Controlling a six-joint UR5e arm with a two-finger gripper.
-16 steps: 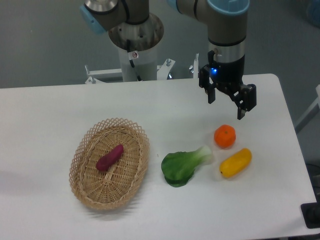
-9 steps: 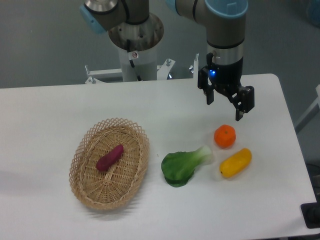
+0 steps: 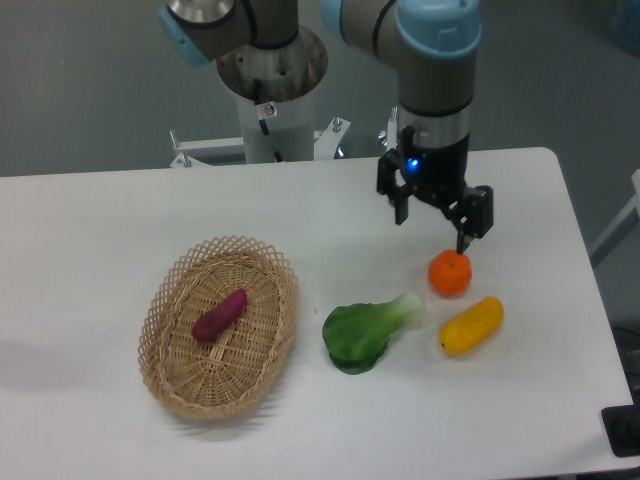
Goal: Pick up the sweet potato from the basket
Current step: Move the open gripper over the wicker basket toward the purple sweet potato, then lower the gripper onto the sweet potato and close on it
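White counter [image 3: 120, 220]: sweet potato [image 3: 220, 315] lies diagonally in basket [image 3: 160, 370], upper end right; tool [image 3: 432, 223] open, empty.

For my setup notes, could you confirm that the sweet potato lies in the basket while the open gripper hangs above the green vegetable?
Not quite: the camera view shows the open gripper hanging above the orange fruit, not the green vegetable. The sweet potato does lie in the basket.

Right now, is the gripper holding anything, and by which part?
Nothing is held. The gripper is open and empty above the table, near the orange; the sweet potato lies untouched in the basket.
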